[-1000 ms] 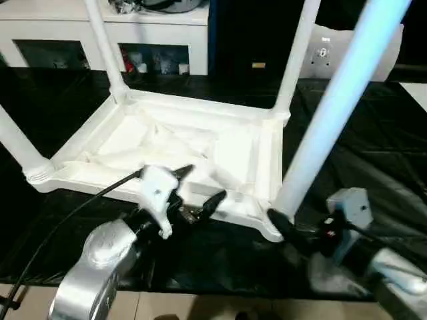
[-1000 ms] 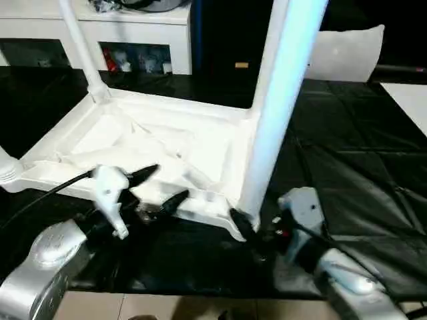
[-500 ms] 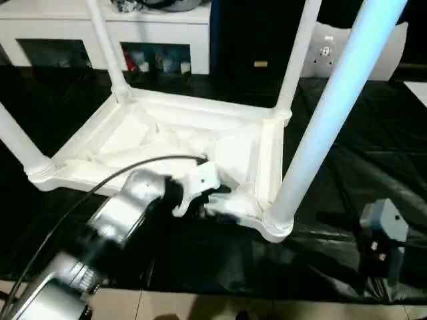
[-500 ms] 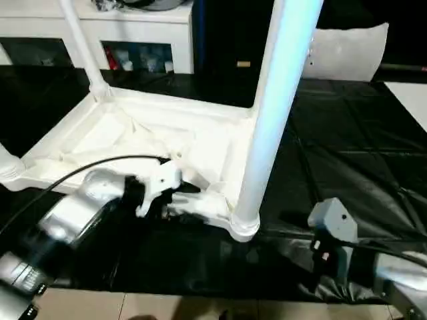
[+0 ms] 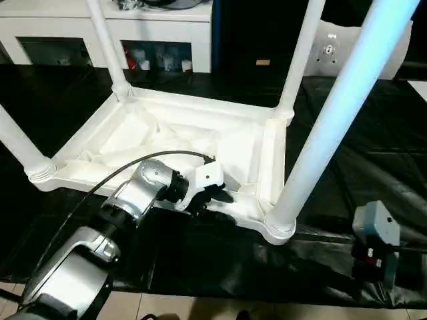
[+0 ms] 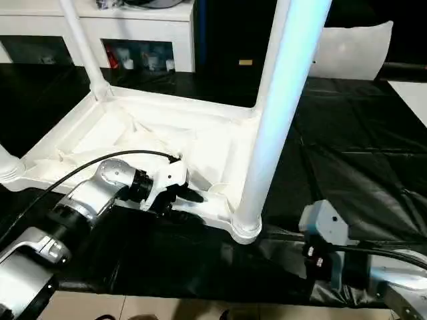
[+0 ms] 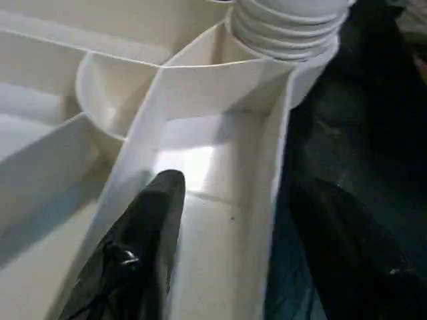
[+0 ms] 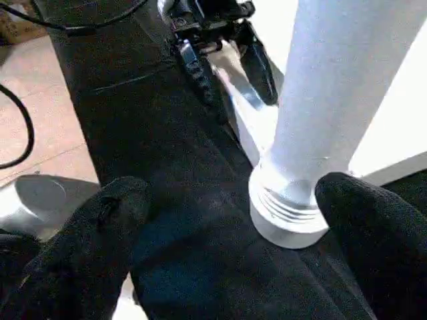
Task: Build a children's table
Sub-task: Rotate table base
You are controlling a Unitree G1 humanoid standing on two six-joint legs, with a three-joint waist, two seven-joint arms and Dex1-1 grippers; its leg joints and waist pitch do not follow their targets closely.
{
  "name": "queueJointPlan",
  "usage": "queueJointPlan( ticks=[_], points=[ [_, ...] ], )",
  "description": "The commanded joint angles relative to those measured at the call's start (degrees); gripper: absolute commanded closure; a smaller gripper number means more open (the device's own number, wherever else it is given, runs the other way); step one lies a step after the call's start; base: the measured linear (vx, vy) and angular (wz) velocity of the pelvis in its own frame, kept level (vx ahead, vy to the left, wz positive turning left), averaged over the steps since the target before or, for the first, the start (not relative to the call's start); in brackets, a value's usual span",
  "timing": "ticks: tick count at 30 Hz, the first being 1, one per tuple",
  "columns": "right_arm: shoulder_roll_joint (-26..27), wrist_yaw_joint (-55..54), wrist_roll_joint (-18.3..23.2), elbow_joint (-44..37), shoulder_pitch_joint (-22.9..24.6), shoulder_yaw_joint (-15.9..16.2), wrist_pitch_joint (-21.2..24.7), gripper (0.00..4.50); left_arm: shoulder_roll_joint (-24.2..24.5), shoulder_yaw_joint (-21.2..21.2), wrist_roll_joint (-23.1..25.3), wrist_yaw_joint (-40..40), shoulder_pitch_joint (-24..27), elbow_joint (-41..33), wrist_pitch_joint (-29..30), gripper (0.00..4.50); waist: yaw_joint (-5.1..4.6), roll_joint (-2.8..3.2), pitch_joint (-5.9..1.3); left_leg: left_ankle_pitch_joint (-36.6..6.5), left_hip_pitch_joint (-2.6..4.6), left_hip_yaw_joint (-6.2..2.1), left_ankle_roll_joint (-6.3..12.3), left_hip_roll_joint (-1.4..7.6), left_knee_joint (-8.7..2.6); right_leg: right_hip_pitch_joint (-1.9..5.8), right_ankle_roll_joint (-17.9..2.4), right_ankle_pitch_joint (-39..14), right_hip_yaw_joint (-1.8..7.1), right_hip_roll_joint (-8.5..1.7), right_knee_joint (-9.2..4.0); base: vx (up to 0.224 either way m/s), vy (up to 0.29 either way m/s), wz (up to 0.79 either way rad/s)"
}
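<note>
Four white legs [image 5: 337, 117] rising from the upturned tabletop [image 5: 180, 143] mid-frame on black sheeting [image 5: 373, 127], white cabinets [image 5: 60, 27] upper left (dark openings), left gripper [image 5: 212, 200] straddling the near rim, fingers parted, right gripper [image 8: 233, 220] spread wide beside the nearest corner leg.

You lose all four legs [image 5: 337, 127] past the frame's edges, so their free ends are out of sight. The left claw [image 5: 212, 198] covers part of the tabletop's [image 5: 167, 143] near rim. The cabinet [image 5: 153, 57] openings hold things too small to tell.
</note>
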Motion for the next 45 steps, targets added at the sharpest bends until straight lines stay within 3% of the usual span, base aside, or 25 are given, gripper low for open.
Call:
queueJointPlan(
  ticks=[1, 14, 26, 29, 33, 35, 36, 38, 39, 40, 41, 42, 45],
  points=[
    [-0.12, 0.29, 0.11, -0.23, -0.19, 0.68, -0.58, 0.0, -0.15, 0.26, -0.1, -1.51, -1.21, 1.31, -0.95, 2.09, 0.21, -0.57, -3.06, 3.25, -1.42, -2.11, 6.69, 6.84, -4.67, 3.99, -13.16, -13.01, 3.75, -7.76, -4.44, 0.0, 0.0, 0.0],
    [0.82, 2.36, -3.02, 5.99, 0.0, 3.33, -5.82, 0.0, -1.73, 0.93, 1.21, -3.71, -2.0, 5.4, -3.48, 3.19, 0.11, -0.59, -2.96, 1.62, -1.5, -2.13, 6.38, 7.28, -4.97, 3.97, -13.8, -13.43, 3.67, -8.12, -4.45, 0.0, 0.0, 0.0],
    [1.53, 2.21, -3.25, 5.12, -0.64, 4.44, -7.27, 0.0, 0.38, -1.17, 7.41, 0.15, -1.2, 6.57, -5.81, 4.07, 0.17, -0.82, -2.71, -0.32, -1.58, -2.07, 6.39, 7.33, -5.34, 3.71, -11.07, -19.99, 3.62, -8.23, -5.14, 0.0, 0.0, 0.0],
    [1.78, 1.77, -2.83, 4.2, -1.08, 4.59, -6.82, 0.0, 1.02, -0.73, 7.67, 1.09, -0.52, 5.79, -4.92, 4.33, -0.02, -0.71, -2.58, -2.6, -1.69, -2.0, 5.56, 7.53, -5.64, 3.59, -10.32, -23.33, 3.49, -8.37, -5.41, 0.0, 0.0, 0.0],
    [2.63, 0.18, -1.52, 2.34, -3.02, 4.78, -5.13, 0.0, 1.82, 3.08, 5.85, 5.78, 2.57, 1.57, 0.9, 4.44, -0.11, -0.83, -2.51, -4.18, -1.78, -1.45, 4.1, 7.29, -5.79, 3.6, -8.34, -28.61, 3.16, -8.29, -6.04, 0.0, 0.0, 0.0],
    [3.52, -1.36, -1.05, 1.68, -5.38, 5.22, -3.94, 0.0, 2.2, 7.37, 4.12, 12.08, 7.53, -4.76, 5.86, 4.44, -0.55, -0.84, -2.7, -3.33, -1.89, -1.35, 3.43, 7.28, -5.86, 3.57, -8.4, -28.21, 2.97, -8.15, -5.83, 0.0, 0.0, 0.0],
    [3.6, -1.5, -1.02, 1.63, -5.57, 5.28, -3.84, 0.0, 2.22, 7.66, 4.08, 12.56, 7.98, -5.3, 6.15, 4.44, -0.88, -1.17, -2.9, -3.01, -1.97, -1.38, 3.31, 7.36, -5.82, 3.75, -8.74, -27.18, 2.89, -8.14, -5.5, 0.0, 0.0, 0.0],
    [3.73, -1.8, -0.97, 1.49, -5.97, 5.42, -3.62, 0.0, 2.29, 8.14, 4.12, 13.45, 8.89, -6.36, 6.74, 4.44, -1.52, -0.92, -2.94, -2.27, -2.0, -1.14, 4.47, 6.92, -5.57, 3.53, -8.5, -26.51, 2.89, -7.72, -5.69, 0.0, 0.0, 0.0],
    [4.18, -2.59, -0.91, 1.11, -6.96, 5.94, -2.74, 0.0, 2.11, 8.97, 4.19, 15.34, 10.5, -8.44, 7.86, 4.44, -1.75, -1.54, -2.94, -1.95, -2.16, -1.02, 5.34, 6.75, -5.54, 3.55, -8.26, -26.58, 2.88, -7.64, -5.95, 0.0, 0.0, 0.0],
    [4.56, -3.26, -0.86, 0.79, -7.78, 6.38, -2.0, 0.0, 1.95, 9.67, 4.26, 16.94, 11.86, -10.18, 8.79, 4.44, -1.93, -1.2, -3.27, -0.72, -2.25, -1.24, 4.88, 6.89, -5.46, 3.91, -9.03, -24.41, 2.79, -7.82, -5.13, 0.0, 0.0, 0.0],
    [4.71, -3.58, -1.01, 0.75, -8.13, 6.59, -1.66, 0.0, 1.73, 10.08, 4.12, 17.64, 12.33, -10.98, 9.4, 4.44, -2.21, -1.5, -3.08, 0.25, -2.62, -1.04, 5.74, 6.47, -5.38, 3.84, -8.31, -24.57, 2.66, -7.53, -5.73, 0.0, 0.0, 0.0],
    [4.94, -4.07, -1.22, 0.7, -8.65, 6.89, -1.14, 0.0, 1.39, 10.7, 3.9, 18.71, 13.05, -12.19, 10.32, 4.44, -2.17, -1.33, -3.24, 0.55, -2.09, -0.98, 5.63, 6.58, -5.29, 3.62, -8.62, -24.0, 2.63, -7.47, -5.44, 0.0, 0.0, 0.0],
    [5.46, -5.51, -2.76, 1.48, -10.48, 8.02, -0.1, 0.0, 0.85, 11.11, 3.17, 18.75, 15.14, -16.95, 10.81, 4.44, -2.07, -1.24, -3.29, 2.35, -2.11, -0.75, 6.74, 6.49, -5.22, 3.43, -9.25, -22.43, 2.54, -7.26, -5.46, 0.0, 0.0, 0.0]
  ],
)
